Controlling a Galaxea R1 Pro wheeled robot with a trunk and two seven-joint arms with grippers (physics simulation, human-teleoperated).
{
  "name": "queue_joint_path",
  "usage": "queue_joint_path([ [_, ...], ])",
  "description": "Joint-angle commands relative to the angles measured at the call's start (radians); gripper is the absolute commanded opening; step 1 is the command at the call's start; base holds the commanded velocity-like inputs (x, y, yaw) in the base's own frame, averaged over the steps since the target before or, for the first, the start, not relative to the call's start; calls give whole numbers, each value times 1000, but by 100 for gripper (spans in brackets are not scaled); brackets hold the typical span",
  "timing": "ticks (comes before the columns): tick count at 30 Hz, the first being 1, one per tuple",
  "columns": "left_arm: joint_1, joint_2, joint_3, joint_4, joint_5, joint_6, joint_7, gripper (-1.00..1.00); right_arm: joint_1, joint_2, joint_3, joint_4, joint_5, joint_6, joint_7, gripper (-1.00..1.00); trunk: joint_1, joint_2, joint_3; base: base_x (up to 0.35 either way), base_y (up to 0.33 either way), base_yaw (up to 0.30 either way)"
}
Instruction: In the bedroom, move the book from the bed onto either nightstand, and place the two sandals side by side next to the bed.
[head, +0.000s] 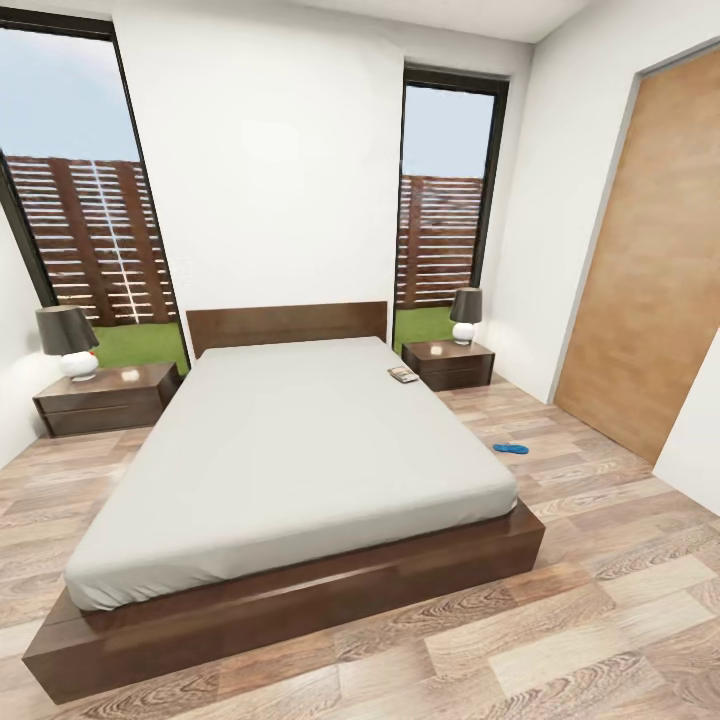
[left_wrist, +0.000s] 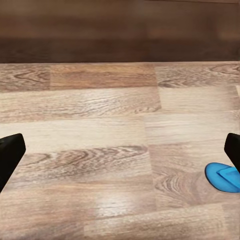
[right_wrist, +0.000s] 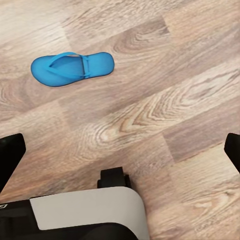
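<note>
The bed (head: 300, 450) with its grey-beige mattress stands lengthwise ahead of me. The book (head: 403, 375) lies flat near the mattress's far right corner. One nightstand (head: 105, 398) stands at the bed's left and another nightstand (head: 450, 364) at its right. A blue sandal (head: 510, 449) lies on the floor to the right of the bed. In the right wrist view a whole blue sandal (right_wrist: 72, 68) lies on the planks, beyond my open right gripper (right_wrist: 120, 155). My left gripper (left_wrist: 120, 155) is open over bare floor, with part of a blue sandal (left_wrist: 224, 176) beside one finger.
A lamp (head: 68, 342) sits on the left nightstand and another lamp (head: 465, 315) on the right one. A wooden door (head: 650, 270) fills the right wall. Tall windows flank the headboard. My own base (right_wrist: 85, 210) shows in the right wrist view.
</note>
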Motion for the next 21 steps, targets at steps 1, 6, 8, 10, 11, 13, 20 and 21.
queue_joint_path([
  [1,0,0,0,0,7,-3,0,100,0,1,-2,0,-1,-1,0,100,0,-1,-1,0,0,0],
  [6,0,0,0,0,7,-3,0,100,0,3,-2,0,-1,-1,0,100,0,-1,-1,0,0,0],
  [8,0,0,0,0,7,-3,0,100,0,3,-2,-1,-1,-1,0,100,0,-1,-1,0,0,0],
  [10,0,0,0,0,7,-3,0,100,0,3,-2,0,-1,-1,0,100,0,-1,-1,0,0,0],
  [11,0,0,0,0,7,-3,0,100,0,4,-2,0,-1,-1,0,100,0,-1,-1,0,0,0],
  [13,0,0,0,0,6,-3,0,100,0,4,-2,0,-1,-1,0,100,0,-1,-1,0,0,0],
  [20,0,1,1,-13,5,-2,0,100,0,5,-2,0,-1,-1,0,100,0,-1,-1,0,0,0],
  [21,0,1,1,-25,5,-1,0,100,0,5,-2,0,-1,-1,0,100,0,-1,-1,0,0,0],
])
